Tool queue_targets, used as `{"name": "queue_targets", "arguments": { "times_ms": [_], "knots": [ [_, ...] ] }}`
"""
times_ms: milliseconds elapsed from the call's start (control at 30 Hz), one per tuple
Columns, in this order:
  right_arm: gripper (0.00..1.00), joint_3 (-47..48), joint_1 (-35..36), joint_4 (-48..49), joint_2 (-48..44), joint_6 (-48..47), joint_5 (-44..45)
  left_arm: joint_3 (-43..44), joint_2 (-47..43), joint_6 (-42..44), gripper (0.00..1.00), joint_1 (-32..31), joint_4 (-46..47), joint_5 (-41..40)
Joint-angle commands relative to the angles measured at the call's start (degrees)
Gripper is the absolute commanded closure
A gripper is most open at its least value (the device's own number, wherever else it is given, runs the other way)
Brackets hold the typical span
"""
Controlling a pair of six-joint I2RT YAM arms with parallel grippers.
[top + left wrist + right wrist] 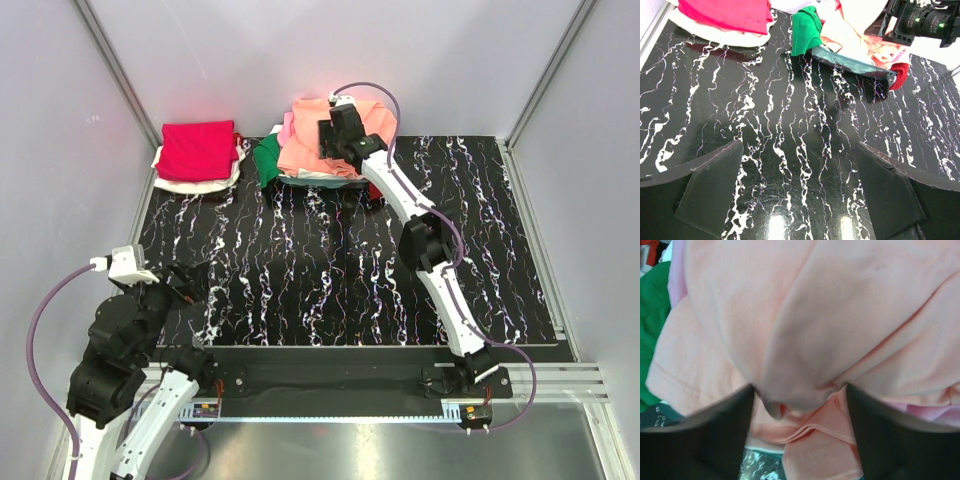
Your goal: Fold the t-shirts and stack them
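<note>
A loose heap of t-shirts lies at the mat's far edge, topped by the salmon-orange t-shirt. A green one sticks out at the heap's left and a red one at its right. My right gripper is pressed down into the heap, jaws wide apart, with a bulging fold of the salmon-orange shirt between the fingers. At the far left a folded crimson-magenta shirt rests on a white one. My left gripper hovers open and empty over the near-left mat.
The black white-veined mat covers the table between the arms and the shirts. Light pink cloth shows under the salmon one. A dark teal edge lies under the heap. White walls and metal frame rails close in the back and sides.
</note>
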Motion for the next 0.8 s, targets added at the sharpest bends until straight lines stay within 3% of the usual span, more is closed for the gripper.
{"name": "queue_targets", "arguments": {
  "times_ms": [0, 100, 133, 167, 333, 500, 600, 700, 767],
  "knots": [
    [0.51, 4.72, 0.73, 3.74, 1.98, -0.59, 3.01, -0.45, 0.36, -0.59, 0.01, 0.03, 2.35, -1.30],
    [0.80, 2.70, 1.26, 6.46, 0.67, -1.12, 4.24, -0.45, 0.63, -0.59, 0.01, 0.03, 2.52, -1.30],
    [0.96, 2.61, 1.26, 6.56, 0.41, -1.12, 4.07, -0.45, 0.63, -0.59, 0.01, 0.03, 2.52, -1.30],
    [1.00, 2.78, 1.17, 6.47, -0.55, -1.12, 3.45, -0.45, 0.71, -0.59, 0.01, 0.03, 2.52, -1.22],
    [1.00, 3.92, 3.01, 8.66, -8.72, -3.48, -5.49, -0.54, 0.80, -0.68, 0.01, 0.21, 2.52, -1.39],
    [1.00, 5.43, 5.30, 14.97, -27.86, -0.96, -12.63, -0.54, 1.77, -0.59, 0.01, 0.82, 2.70, -1.04],
    [1.00, -2.03, 5.04, 17.28, -41.05, -1.90, -7.57, -0.45, 2.56, -0.33, 0.01, 1.61, 2.88, -0.25],
    [1.00, -15.80, 2.15, 17.19, -53.44, -3.49, 4.47, -0.45, 2.91, -0.24, 0.01, 1.97, 2.96, -0.07],
    [1.00, -30.48, -2.50, 16.76, -61.85, -1.13, 14.23, -0.71, 3.00, 0.20, 0.01, 1.97, 3.23, 0.62]
  ]
}}
